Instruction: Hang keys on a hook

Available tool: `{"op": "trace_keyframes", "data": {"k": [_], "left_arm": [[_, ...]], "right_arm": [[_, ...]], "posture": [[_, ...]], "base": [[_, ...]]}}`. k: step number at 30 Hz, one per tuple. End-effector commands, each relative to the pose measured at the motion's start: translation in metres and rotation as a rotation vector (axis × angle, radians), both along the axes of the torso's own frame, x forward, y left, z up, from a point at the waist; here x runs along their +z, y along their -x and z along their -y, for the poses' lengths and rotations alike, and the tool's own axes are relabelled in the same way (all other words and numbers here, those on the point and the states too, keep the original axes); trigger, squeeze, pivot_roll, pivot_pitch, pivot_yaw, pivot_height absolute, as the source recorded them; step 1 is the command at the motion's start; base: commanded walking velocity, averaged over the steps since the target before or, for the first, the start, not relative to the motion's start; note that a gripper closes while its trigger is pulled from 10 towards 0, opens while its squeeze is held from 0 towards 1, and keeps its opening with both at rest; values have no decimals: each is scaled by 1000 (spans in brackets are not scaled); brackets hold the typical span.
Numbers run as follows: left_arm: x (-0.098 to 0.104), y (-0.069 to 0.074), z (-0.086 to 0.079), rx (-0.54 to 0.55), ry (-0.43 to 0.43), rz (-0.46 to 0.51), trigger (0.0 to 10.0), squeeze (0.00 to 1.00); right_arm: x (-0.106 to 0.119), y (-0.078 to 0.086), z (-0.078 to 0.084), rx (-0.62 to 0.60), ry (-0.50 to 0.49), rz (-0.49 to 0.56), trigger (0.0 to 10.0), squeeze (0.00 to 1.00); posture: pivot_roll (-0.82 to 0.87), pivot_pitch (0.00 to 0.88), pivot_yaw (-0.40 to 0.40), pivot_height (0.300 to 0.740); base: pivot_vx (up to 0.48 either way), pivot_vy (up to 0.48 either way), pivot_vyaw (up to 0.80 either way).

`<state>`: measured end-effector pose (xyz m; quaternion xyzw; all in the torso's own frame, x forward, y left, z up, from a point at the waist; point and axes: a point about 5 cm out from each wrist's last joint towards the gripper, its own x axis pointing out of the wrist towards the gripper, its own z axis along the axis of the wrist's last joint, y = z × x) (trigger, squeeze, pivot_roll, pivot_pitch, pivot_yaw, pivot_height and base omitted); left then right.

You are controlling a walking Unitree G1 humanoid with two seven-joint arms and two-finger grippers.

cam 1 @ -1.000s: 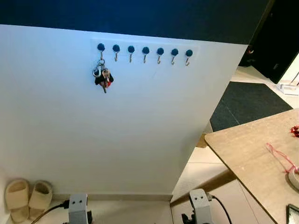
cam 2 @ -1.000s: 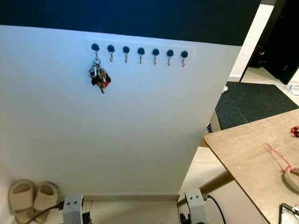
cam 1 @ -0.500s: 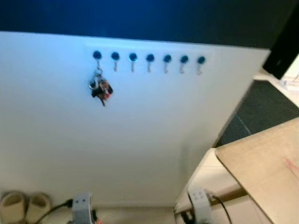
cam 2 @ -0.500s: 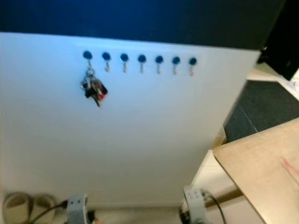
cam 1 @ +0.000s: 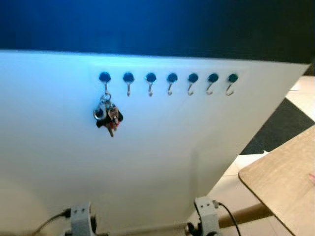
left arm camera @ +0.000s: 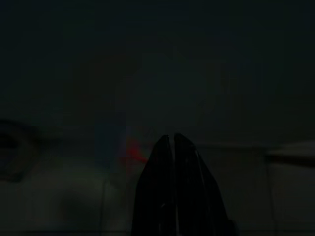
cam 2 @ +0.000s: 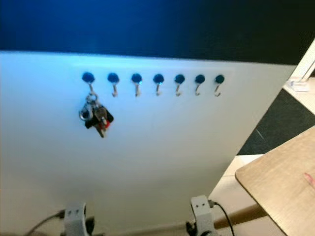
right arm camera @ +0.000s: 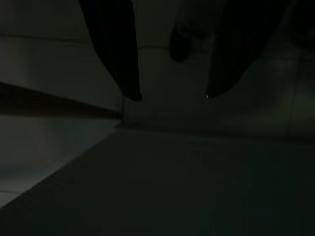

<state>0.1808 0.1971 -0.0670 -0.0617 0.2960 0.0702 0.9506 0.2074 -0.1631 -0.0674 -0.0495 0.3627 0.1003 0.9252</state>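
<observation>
The bunch of keys (cam 1: 108, 118) hangs on the first hook (cam 1: 105, 80) at the left end of a row of seven on the white wall (cam 1: 157, 162). A wooden table (cam 1: 288, 184) stands to the right. Both arms hang low: the left gripper (left arm camera: 173, 142) has its fingers pressed together, the right gripper (right arm camera: 172, 96) has them spread.

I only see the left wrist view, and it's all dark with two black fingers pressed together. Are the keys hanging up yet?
Observer: Yes. The bunch of keys hangs from the leftmost hook on the white wall.
Operator: Are the other hooks free?
Observer: All six others are bare, out to the rightmost hook.
Operator: What's my other pincer doing?
Observer: The right pincer is open and holds nothing.
</observation>
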Motion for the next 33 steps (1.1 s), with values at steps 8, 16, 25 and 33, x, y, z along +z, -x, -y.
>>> {"op": "trace_keyframes", "data": {"k": [8,16,25,33], "left_arm": [[-2,1,6,-24,4,-2,10000,0],[-1,0,7,-52,-7,4,10000,0],[0,0,3,4,-4,15,10000,0],[2,-2,-2,42,-32,16,10000,0]], "right_arm": [[-3,7,6,-19,9,-22,10000,0],[-4,7,6,-18,9,-24,10000,0],[-3,6,5,-18,7,-22,10000,0],[-4,6,3,-19,2,-28,10000,0]], "posture": [[61,22,-75,740],[66,23,-75,740],[69,23,-74,740],[72,27,-71,740]], "base": [[0,0,0],[0,-255,0],[0,-373,0],[0,0,0]]}}
